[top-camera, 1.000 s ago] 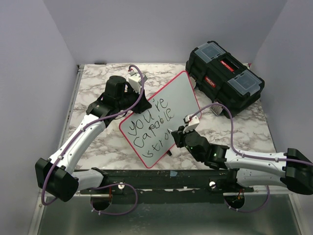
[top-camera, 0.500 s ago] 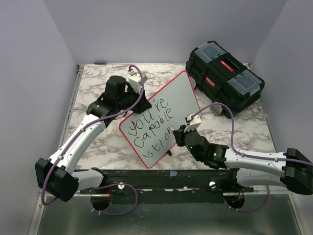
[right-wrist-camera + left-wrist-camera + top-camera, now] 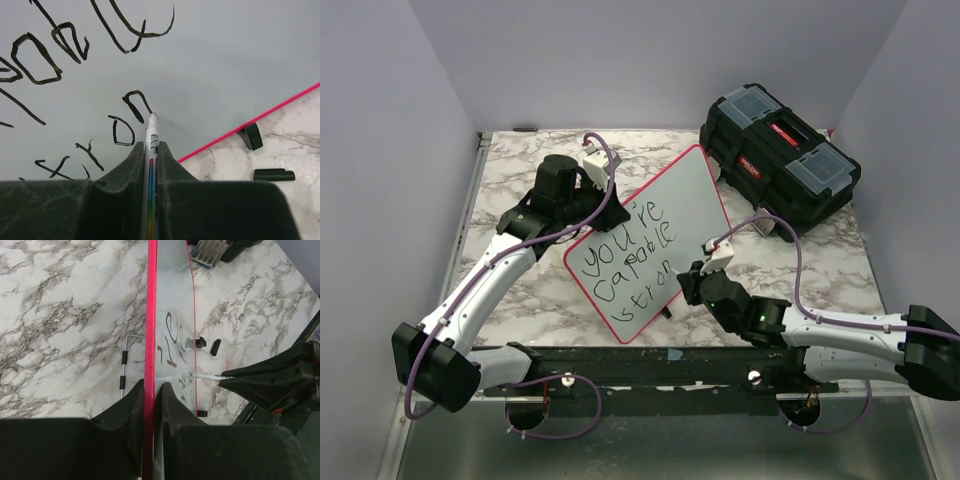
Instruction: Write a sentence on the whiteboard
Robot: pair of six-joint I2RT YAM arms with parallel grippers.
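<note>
Added "n" in sentence (image 3: 625,266), right jaws clamping marker (image 3: 152,137) (tip touching), left jaws pinching whiteboard (image 3: 682,195), angled far-right.

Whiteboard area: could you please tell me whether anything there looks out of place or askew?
Yes. The glossy white, red-rimmed whiteboard sits diagonal, its rim pinched by the left gripper. One small black clip lies loose on the marble table, apart from the rim.
</note>
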